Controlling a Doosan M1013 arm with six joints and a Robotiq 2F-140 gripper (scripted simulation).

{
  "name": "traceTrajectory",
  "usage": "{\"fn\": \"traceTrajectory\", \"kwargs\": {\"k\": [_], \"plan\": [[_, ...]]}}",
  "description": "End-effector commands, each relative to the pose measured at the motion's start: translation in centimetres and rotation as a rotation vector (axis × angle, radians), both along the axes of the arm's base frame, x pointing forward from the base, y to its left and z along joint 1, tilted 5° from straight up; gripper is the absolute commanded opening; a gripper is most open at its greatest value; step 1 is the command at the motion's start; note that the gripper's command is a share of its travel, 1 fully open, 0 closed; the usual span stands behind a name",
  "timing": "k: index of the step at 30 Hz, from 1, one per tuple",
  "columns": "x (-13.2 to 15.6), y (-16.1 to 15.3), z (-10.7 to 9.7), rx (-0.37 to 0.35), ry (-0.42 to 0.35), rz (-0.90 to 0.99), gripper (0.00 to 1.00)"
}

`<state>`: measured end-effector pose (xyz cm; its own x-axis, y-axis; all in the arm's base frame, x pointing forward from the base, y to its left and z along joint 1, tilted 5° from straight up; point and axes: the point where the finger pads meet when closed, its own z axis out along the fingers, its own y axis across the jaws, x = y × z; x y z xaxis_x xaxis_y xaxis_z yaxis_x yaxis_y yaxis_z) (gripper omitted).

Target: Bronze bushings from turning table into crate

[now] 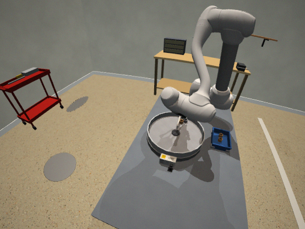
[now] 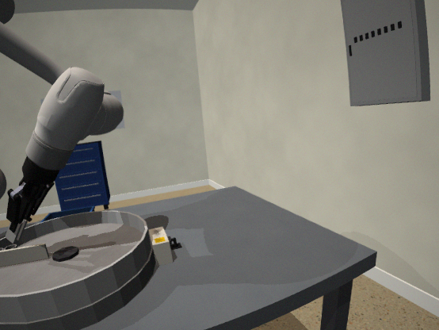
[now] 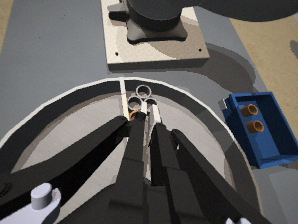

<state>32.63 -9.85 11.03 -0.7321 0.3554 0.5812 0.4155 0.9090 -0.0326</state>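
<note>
Jaws (image 2: pixel 19 234) nearly shut, angled downward.
</note>
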Motion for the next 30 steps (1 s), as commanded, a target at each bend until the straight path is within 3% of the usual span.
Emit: {"fn": "traceTrajectory", "kwargs": {"k": [1, 16, 30], "plan": [[0.0, 0.0, 0.0, 0.0, 0.0, 0.0, 0.06], [0.1, -0.1, -1.5, 0.0, 0.0, 0.0, 0.06], [0.1, -0.1, -1.5, 0.0, 0.0, 0.0, 0.06]]}}
